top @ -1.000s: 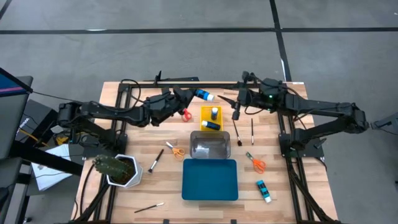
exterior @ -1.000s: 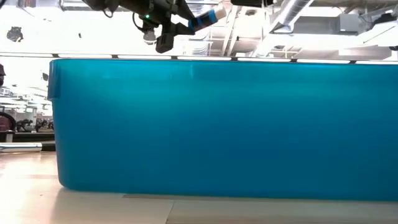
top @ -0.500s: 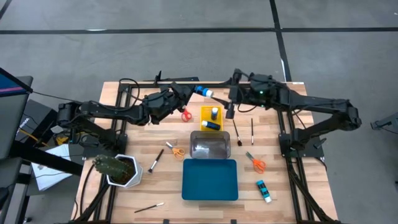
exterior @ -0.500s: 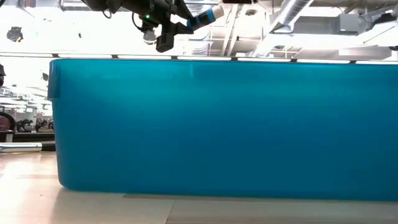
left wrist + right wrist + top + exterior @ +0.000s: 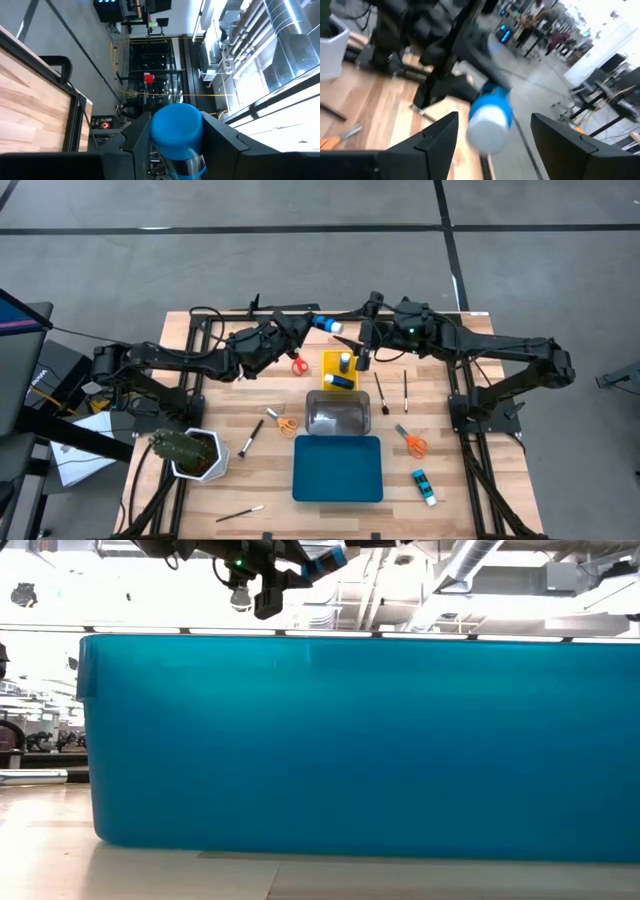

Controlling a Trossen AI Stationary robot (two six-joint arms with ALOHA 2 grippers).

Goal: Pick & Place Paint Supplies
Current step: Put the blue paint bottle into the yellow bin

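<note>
- Handover step: the left pincer [image 5: 308, 326] pinches a blue bottle [image 5: 327, 326] in the air, cap toward the right pincer [image 5: 356, 340].
- The right pincer, fingers spread, faces the cap just ahead.
- Next, I judge: close on it before the left lets go.

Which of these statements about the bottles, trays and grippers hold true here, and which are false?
1. The left gripper holds a blue bottle in the air. True.
2. The right gripper has its fingers shut on that bottle. False: they are spread open, the bottle's white cap between them.
3. The yellow tray holds two bottles. True.
4. The cactus stands in the blue tray. False: it stands on the table, apart from that tray.
</note>
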